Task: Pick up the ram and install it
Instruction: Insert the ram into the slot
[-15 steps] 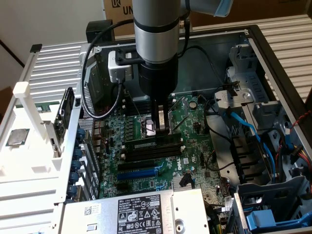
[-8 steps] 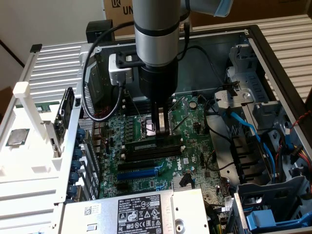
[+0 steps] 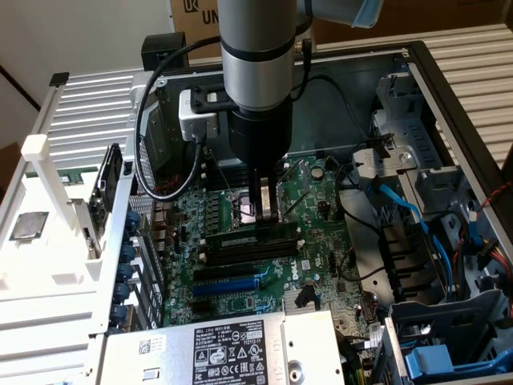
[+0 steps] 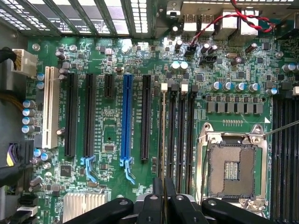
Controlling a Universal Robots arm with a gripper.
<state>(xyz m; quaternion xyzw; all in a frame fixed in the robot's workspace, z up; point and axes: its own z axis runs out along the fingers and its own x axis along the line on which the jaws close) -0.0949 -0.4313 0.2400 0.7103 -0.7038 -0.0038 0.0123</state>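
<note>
The ram [image 4: 163,140] is held edge-on in the clenched jaws of the gripper [image 4: 163,183], just above a black memory slot [image 4: 172,140] beside the CPU socket [image 4: 231,169]; it is best held upright, squared to the slot and pressed evenly.

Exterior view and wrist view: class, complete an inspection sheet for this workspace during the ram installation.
Surface: green motherboard inside an open computer case.
Job's things: ram, edge-on over the black memory slots.
Clutter: loose chip on the white fixture.
Grippers: gripper shut on the ram.
Cables: blue cables at the exterior view's right; black cable looping off the wrist.
Surroundings: cardboard boxes behind.
</note>
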